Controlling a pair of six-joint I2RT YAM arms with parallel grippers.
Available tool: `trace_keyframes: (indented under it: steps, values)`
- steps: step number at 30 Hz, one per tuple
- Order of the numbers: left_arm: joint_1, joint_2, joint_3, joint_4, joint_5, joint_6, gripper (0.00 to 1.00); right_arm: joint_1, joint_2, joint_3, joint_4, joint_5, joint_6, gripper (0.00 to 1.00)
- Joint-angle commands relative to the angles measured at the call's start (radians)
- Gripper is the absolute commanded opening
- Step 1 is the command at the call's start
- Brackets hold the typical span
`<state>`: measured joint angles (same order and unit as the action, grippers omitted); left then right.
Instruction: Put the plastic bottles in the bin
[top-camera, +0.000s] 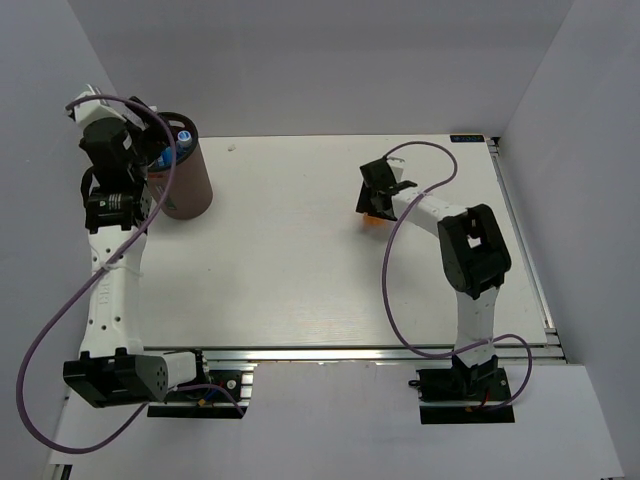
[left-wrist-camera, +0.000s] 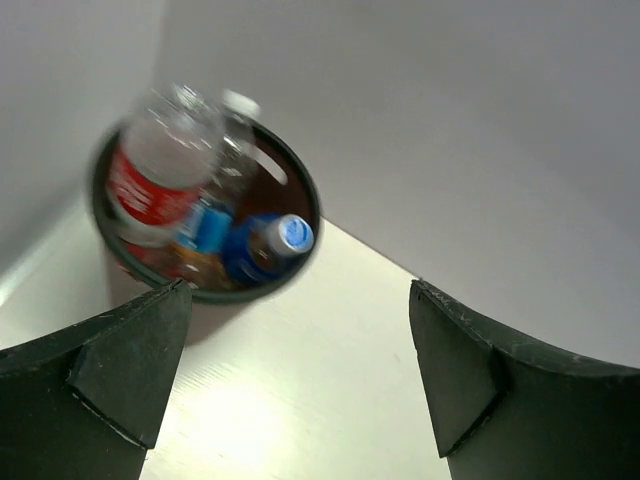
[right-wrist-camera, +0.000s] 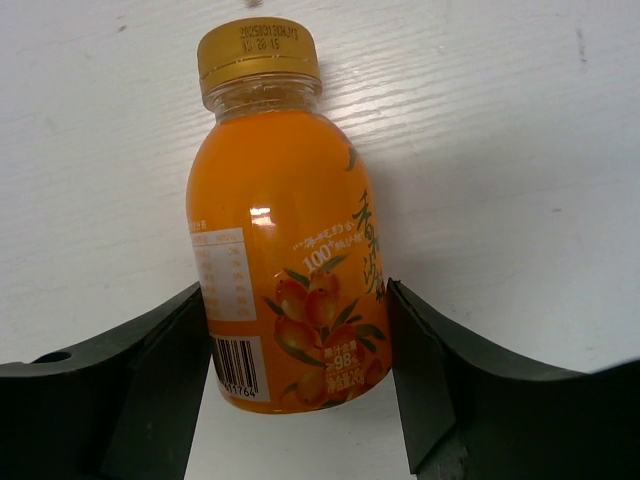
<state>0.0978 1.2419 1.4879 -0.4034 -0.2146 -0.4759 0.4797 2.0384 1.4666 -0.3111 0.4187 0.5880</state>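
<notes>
Pinched juice bottle (right-wrist-camera: 285, 240) near its base in right claw (right-wrist-camera: 297, 300), had left claw (left-wrist-camera: 300, 290) spread by bin (top-camera: 192, 192); could've swung loose crossing the tabletop (top-camera: 300, 270)

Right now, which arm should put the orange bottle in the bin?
The left arm, once the right arm has handed it the bottle. The right gripper hugs the orange bottle on both sides. The left gripper hangs open and empty over by the bin, far across the table from that bottle.

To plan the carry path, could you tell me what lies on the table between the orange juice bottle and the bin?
Nothing: in the top external view, the table is bare between the orange juice bottle and the bin.
</notes>
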Motion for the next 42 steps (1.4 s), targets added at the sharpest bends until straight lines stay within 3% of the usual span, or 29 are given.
trace_keyframes:
  steps: [1,4,10,14,21,28,33,34,36,37,39,40,42]
  values:
    - [-0.026,-0.010,-0.038,0.028,0.199,-0.059,0.98,0.013,-0.113,-0.070,0.158,-0.097,-0.139,0.34]
    - [-0.131,-0.001,-0.104,0.052,0.306,-0.098,0.98,0.034,-0.248,-0.216,0.382,-0.379,-0.381,0.25]
    - [-0.334,0.056,-0.247,0.187,0.483,-0.118,0.98,0.074,-0.478,-0.442,0.546,-0.716,-0.484,0.20]
    - [-0.458,0.114,-0.273,0.172,0.466,-0.138,0.98,0.092,-0.604,-0.557,0.665,-0.885,-0.475,0.19]
    - [-0.549,0.077,-0.363,0.261,0.434,-0.194,0.98,0.117,-0.725,-0.621,0.754,-0.939,-0.438,0.19]
    - [-0.581,0.070,-0.422,0.367,0.471,-0.268,0.97,0.140,-0.747,-0.649,0.848,-0.930,-0.396,0.19]
    - [-0.603,0.102,-0.422,0.393,0.497,-0.294,0.70,0.158,-0.713,-0.638,0.920,-0.896,-0.378,0.19]
    - [-0.603,0.103,-0.419,0.391,0.495,-0.299,0.55,0.158,-0.709,-0.637,0.922,-0.881,-0.369,0.18]
    - [-0.604,0.100,-0.419,0.382,0.485,-0.299,0.41,0.158,-0.704,-0.635,0.929,-0.828,-0.360,0.18]
    - [-0.603,0.096,-0.420,0.380,0.478,-0.300,0.27,0.160,-0.704,-0.635,0.929,-0.802,-0.356,0.18]
    - [-0.604,0.079,-0.425,0.380,0.453,-0.297,0.14,0.158,-0.705,-0.637,0.926,-0.758,-0.350,0.21]
    - [-0.603,0.073,-0.425,0.374,0.440,-0.297,0.01,0.160,-0.705,-0.637,0.926,-0.752,-0.347,0.32]
    - [-0.604,0.068,-0.417,0.359,0.399,-0.291,0.00,0.158,-0.705,-0.631,0.916,-0.759,-0.343,0.55]
